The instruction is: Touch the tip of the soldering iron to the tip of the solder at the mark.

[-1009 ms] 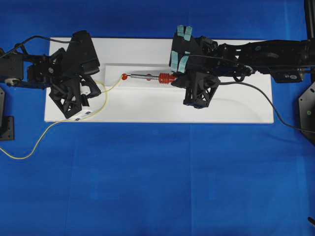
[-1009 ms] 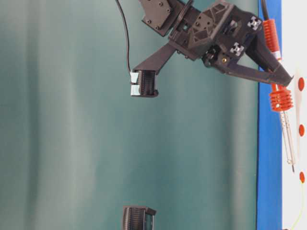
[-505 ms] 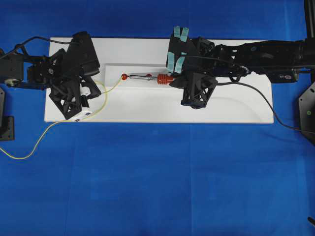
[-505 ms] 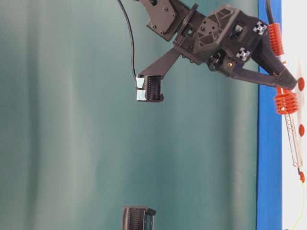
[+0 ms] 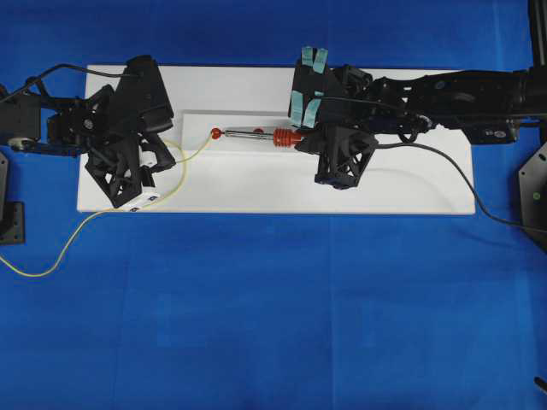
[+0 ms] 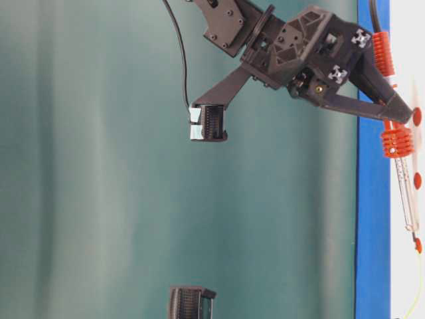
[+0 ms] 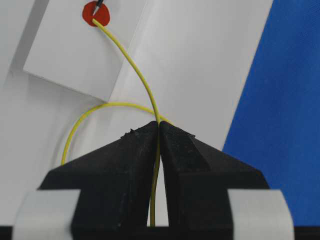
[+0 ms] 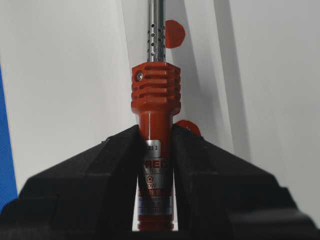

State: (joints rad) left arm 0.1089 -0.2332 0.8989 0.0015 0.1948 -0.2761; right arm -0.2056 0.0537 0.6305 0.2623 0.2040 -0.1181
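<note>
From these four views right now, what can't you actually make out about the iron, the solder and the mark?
- Soldering iron tip: the right wrist view's top edge cuts the shaft off.
- Contact at the red mark: the left wrist view's top edge crops the dark tip above the solder; overhead it is too small.
- Solder's far end: runs off the overhead view's left edge.
- Left gripper: unseen in the table-level view.

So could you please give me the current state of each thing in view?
Left gripper: shut on the thin yellow solder wire.
Right gripper: shut on the red-handled soldering iron.
Solder tip: on the red mark, meeting the iron's tip.
White board: flat on blue cloth.
</note>
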